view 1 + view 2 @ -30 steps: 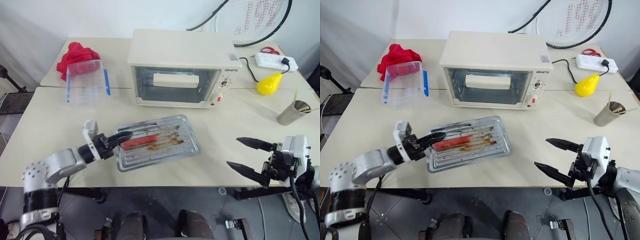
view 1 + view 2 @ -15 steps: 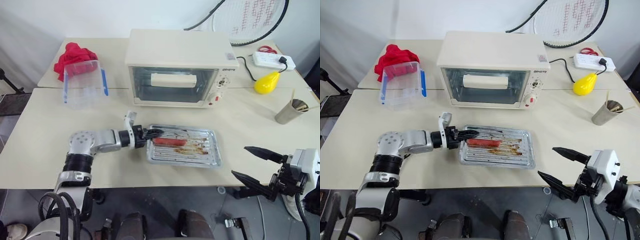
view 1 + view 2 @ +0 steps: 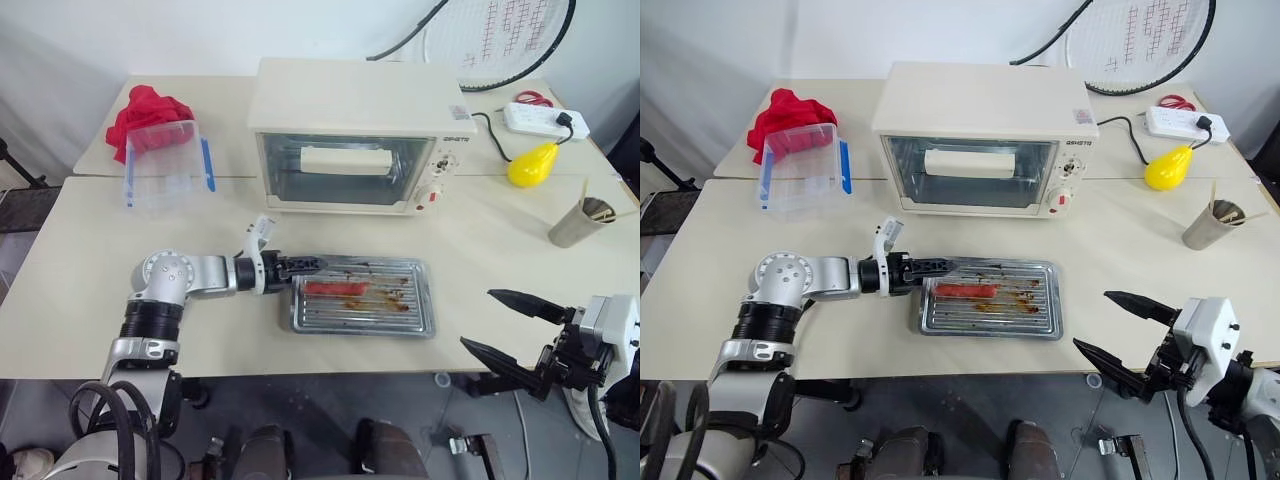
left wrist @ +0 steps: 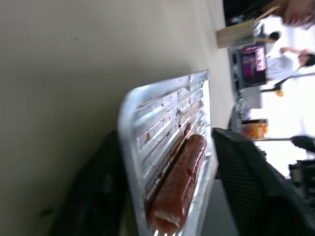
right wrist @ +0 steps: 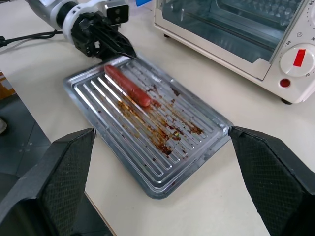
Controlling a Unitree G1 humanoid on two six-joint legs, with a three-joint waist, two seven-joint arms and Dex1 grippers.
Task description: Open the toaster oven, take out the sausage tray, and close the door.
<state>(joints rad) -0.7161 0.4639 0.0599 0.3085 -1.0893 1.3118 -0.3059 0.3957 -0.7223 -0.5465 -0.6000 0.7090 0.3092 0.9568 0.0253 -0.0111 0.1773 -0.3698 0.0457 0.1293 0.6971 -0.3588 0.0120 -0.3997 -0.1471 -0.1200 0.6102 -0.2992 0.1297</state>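
Still, the left pincer hides the sausage tray's far left corner.

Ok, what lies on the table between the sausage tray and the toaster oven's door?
Nothing: in the left eye view, the strip of table between the sausage tray and the shut door is bare.

Tray clear of oven front

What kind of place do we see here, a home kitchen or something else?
Probably a lab or test room, not a kitchen. The toaster oven stands on plain tables next to a power strip, and a racket leans on the bare white wall.
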